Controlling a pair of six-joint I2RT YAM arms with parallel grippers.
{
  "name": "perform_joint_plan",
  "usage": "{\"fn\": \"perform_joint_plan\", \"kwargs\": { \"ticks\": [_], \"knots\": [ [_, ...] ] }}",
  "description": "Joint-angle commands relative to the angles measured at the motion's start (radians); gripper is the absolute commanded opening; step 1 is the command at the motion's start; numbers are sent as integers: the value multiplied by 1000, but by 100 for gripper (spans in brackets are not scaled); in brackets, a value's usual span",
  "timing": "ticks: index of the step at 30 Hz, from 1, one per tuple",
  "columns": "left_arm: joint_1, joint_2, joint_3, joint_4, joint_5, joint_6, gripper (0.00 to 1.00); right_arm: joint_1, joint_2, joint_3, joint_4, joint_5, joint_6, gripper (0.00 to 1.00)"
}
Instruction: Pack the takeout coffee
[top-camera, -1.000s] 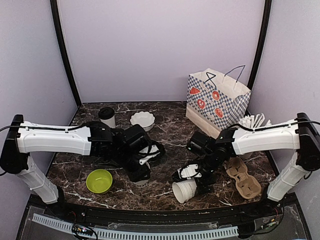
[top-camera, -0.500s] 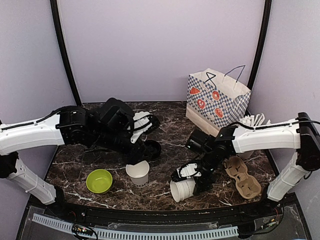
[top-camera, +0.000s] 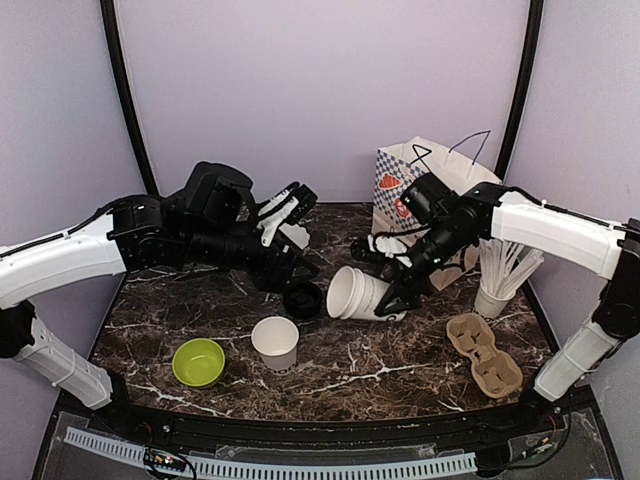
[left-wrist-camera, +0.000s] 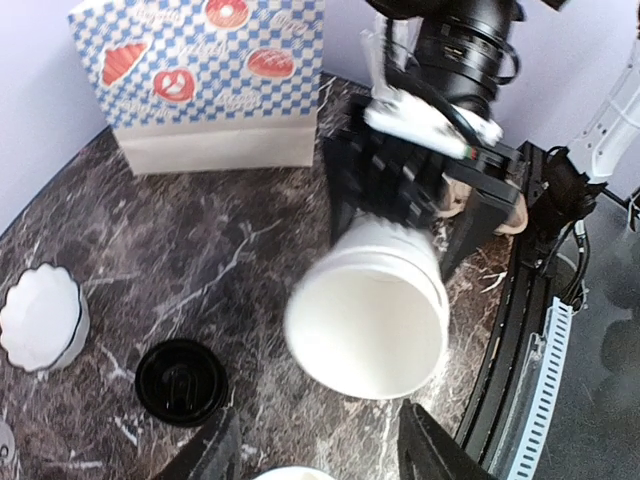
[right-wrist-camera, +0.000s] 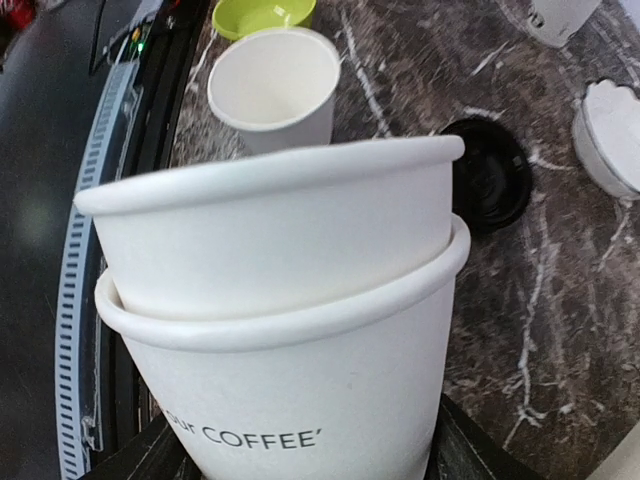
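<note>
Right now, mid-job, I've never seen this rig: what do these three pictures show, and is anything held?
A robot's left arm and right arm are bolted at the table's near edge. One picture looks down from above and behind; the other two come from wrist cameras. The right hand grips two nested white cups, tilted sideways. The left hand is raised, open and empty. On the table: an upright open cup, a black lid, a green bowl, a cardboard carrier, a straw cup and a checked paper bag.

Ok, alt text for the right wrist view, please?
Two nested white paper cups, the outer printed COFFEE, fill the foreground between the jaws. Beyond, on the marble table: an empty upright cup, a black lid, a green bowl.
</note>
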Motion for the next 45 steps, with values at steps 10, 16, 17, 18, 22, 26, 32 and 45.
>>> {"fn": "perform_joint_plan", "kwargs": {
  "ticks": [10, 16, 17, 18, 22, 26, 32, 45],
  "knots": [
    [2, 47, 23, 199, 254, 67, 59, -135, 24, 184, 43, -328, 145, 72],
    [2, 93, 86, 162, 213, 100, 57, -134, 16, 180, 37, -337, 145, 74],
    [2, 101, 109, 154, 211, 109, 56, -134, 16, 180, 36, -335, 144, 74],
    [2, 112, 119, 136, 210, 114, 55, -134, 15, 180, 35, -334, 144, 74],
    [3, 126, 170, 91, 231, 139, 49, -134, 13, 173, 37, -329, 146, 74],
    [7, 152, 200, 56, 218, 147, 47, -134, 12, 179, 35, -337, 146, 74],
    [13, 209, 261, 14, 260, 131, 20, -134, 5, 181, 33, -331, 145, 74],
    [24, 140, 264, -112, 93, 148, 0, -138, -53, 121, 1, -292, 104, 98]
  ]
}}
